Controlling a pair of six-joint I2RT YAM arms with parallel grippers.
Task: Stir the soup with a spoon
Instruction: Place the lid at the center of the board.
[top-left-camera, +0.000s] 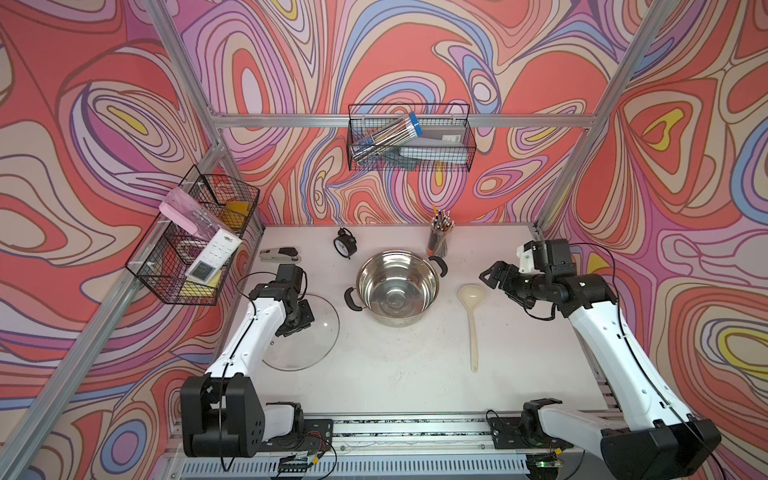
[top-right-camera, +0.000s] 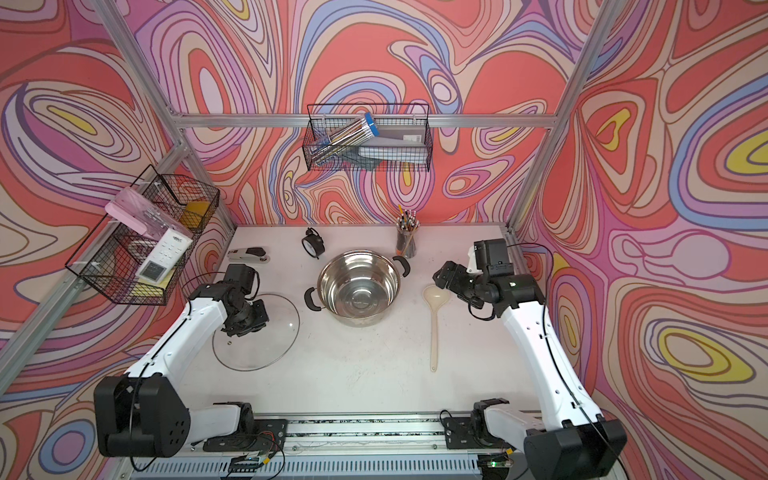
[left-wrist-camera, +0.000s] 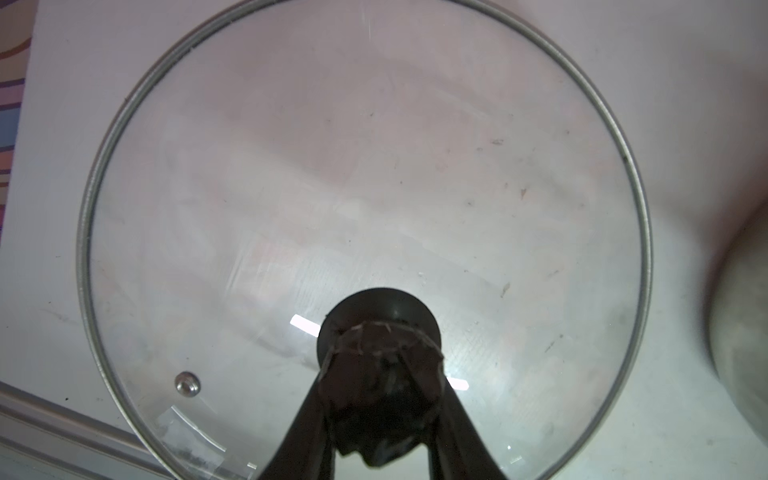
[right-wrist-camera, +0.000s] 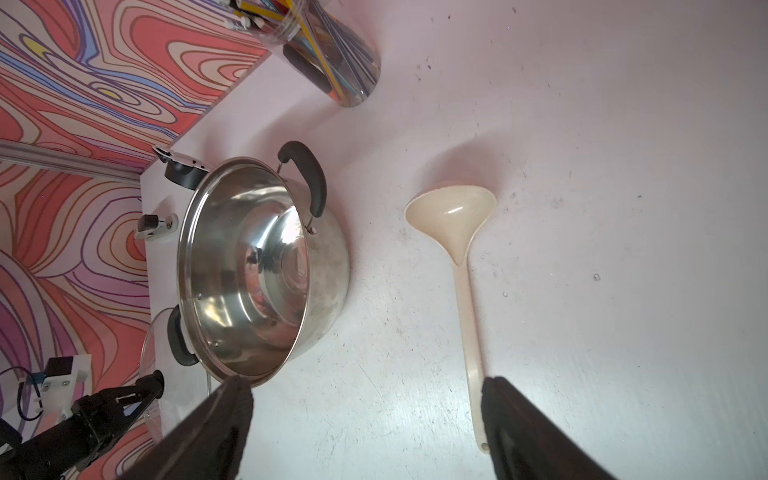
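Note:
The spoon is a cream ladle lying flat on the table right of the steel pot, bowl toward the back. The pot stands uncovered with a bare shiny inside. My right gripper hovers open beside the ladle's bowl, holding nothing; its wrist view has the ladle's handle next to one finger. The glass lid is held above the table left of the pot. My left gripper is shut on its black knob.
An alarm clock, a stapler and a glass cup of pencils stand along the back of the table. Wire baskets hang on the back wall and the left wall. Bare tabletop lies in front of the pot.

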